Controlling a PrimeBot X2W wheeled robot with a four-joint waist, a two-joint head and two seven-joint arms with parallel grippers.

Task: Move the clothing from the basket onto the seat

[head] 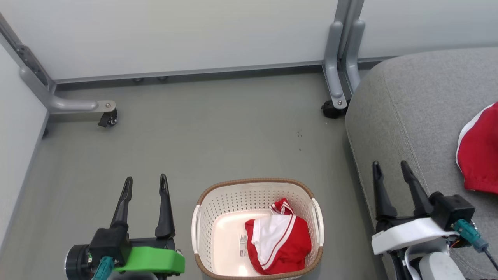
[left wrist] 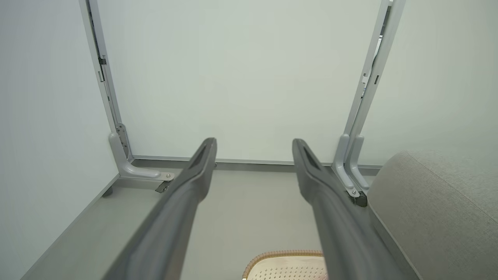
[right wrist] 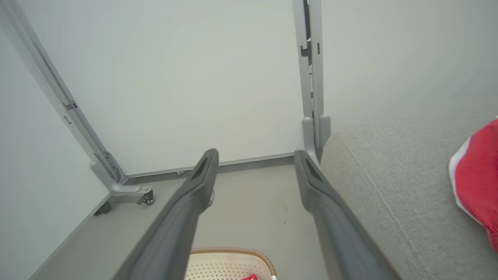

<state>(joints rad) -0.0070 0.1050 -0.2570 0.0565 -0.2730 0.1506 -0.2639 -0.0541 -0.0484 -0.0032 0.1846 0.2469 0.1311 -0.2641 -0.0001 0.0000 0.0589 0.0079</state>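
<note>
Near end first. Left gripper (head: 146, 179) hangs over the floor (head: 218, 128) just left of the basket (head: 253, 181), jaws wide apart, nothing between them. Right gripper (head: 390, 163) sits at the left edge of the seat (head: 420, 101), right of the basket. Its jaws are also wide apart and empty. Both point toward the far wall (head: 175, 35).

Basket stands upright on the floor between the two grippers. One red garment (head: 282, 241) with a white panel and stripe trim lies bunched in its right half, against the right wall. Left half of the bottom is bare, paper label (head: 243, 245) showing.

Further right, a second red garment (head: 480, 155) lies on the seat, white edge toward the left. It's cut off by the frame edge, so I can't tell its full extent.

Status, my read: roughly half done. One piece is on the seat, one left in the basket. Neither gripper is over the basket or touching cloth, so the next pick hasn't started. Remaining: reach in, grab the bunched piece, lift clear of the rim, carry right, drop on the seat.
</note>
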